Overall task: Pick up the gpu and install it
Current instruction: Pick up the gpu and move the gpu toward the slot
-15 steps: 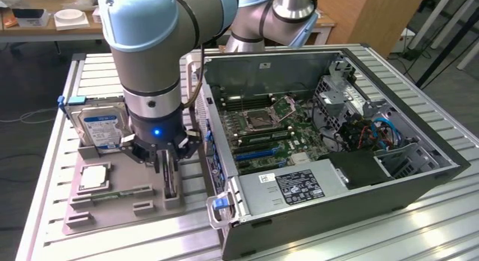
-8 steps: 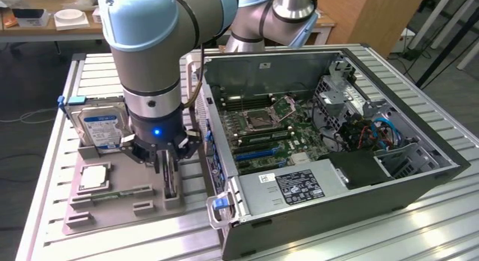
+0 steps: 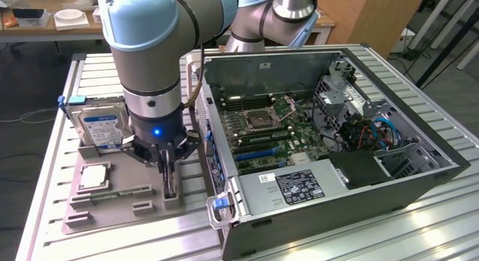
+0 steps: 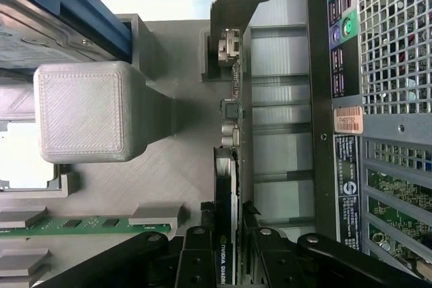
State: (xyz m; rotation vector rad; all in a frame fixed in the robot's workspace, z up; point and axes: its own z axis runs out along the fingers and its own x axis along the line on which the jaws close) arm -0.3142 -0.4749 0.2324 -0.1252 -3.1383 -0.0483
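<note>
End effector (image 3: 167, 171) of a Universal Robots arm reaches straight down onto a grey fixture tray (image 3: 112, 213) on the ribbed metal bench (image 3: 419, 238), its black fingers (image 4: 196, 251) pressed to both faces of the gpu (image 4: 226, 193) and clamped on it. The gpu stands on its long edge in a slot at the side of the tray nearest the open computer case (image 3: 337, 216), just beside the case's rear panel. Seen edge-on from the wrist, the card has a dark face with white lettering between the fingers, and its metal bracket (image 4: 233, 5) is at the far end. On the same tray, a silver hard drive (image 3: 101, 129) with a blue-and-white label stands upright at the back. A square processor (image 3: 93, 177) lies flat in front of it, and a narrow green memory stick (image 3: 112, 195) lies nearer the tray's front edge. To the exterior view's right, the case lies on its side with the green motherboard (image 3: 270, 132) and power supply (image 3: 299, 188) exposed.
</note>
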